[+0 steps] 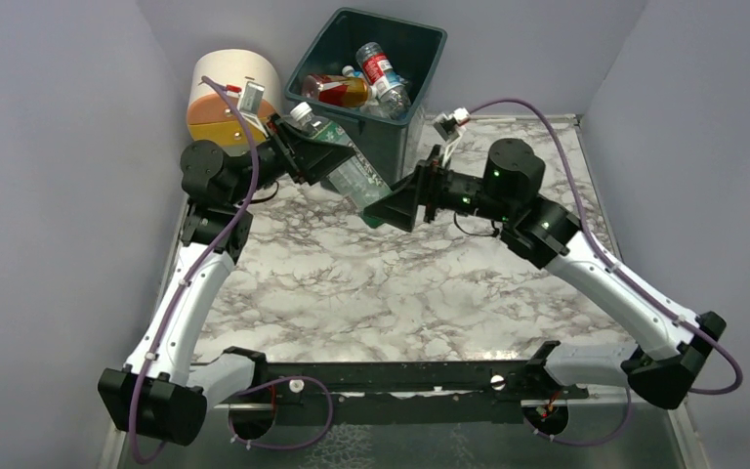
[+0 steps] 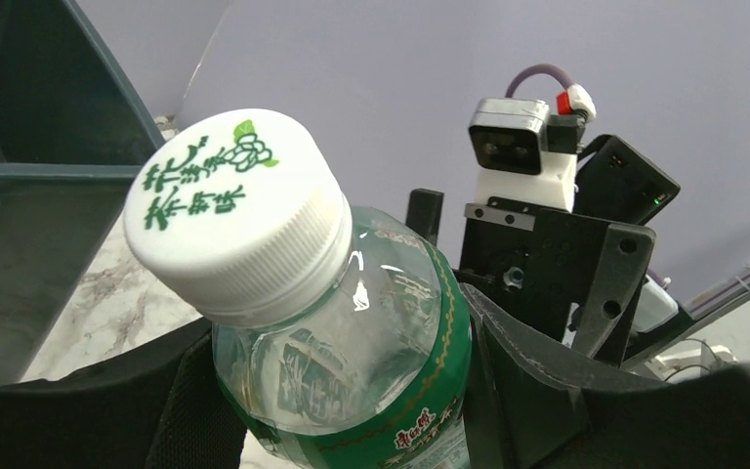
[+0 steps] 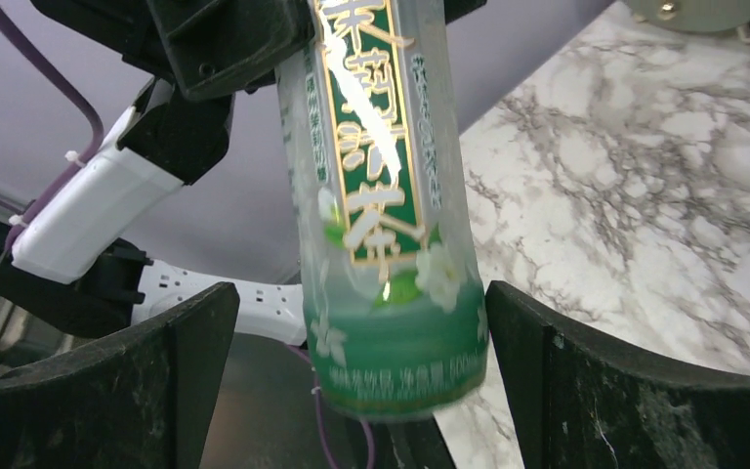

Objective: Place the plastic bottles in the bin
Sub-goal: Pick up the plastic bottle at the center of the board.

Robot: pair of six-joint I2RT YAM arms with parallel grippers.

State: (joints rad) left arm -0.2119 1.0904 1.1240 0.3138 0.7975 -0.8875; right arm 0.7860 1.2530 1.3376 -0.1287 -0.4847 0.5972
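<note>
White-capped green-labelled bottle (image 2: 332,332) hangs tilted over the table's (image 1: 371,283) far edge, just before the bin (image 1: 405,132). The left gripper (image 1: 324,156) clamps its upper part. The right gripper (image 3: 361,342) stands wide open around its base, not touching. Other bottles (image 1: 383,73) lie inside the bin.

Plain lilac-grey walls (image 1: 59,147) on three sides. Surface (image 1: 400,293): white marble pattern, grey veining, even light. Rounded cream-and-orange drawer unit (image 1: 232,83) in far-left corner, against the wall.

You have white-shelled arms (image 1: 181,313) with black joints and purple cables (image 1: 508,101); left claw (image 1: 327,151) and right claw (image 1: 383,209) are black.
</note>
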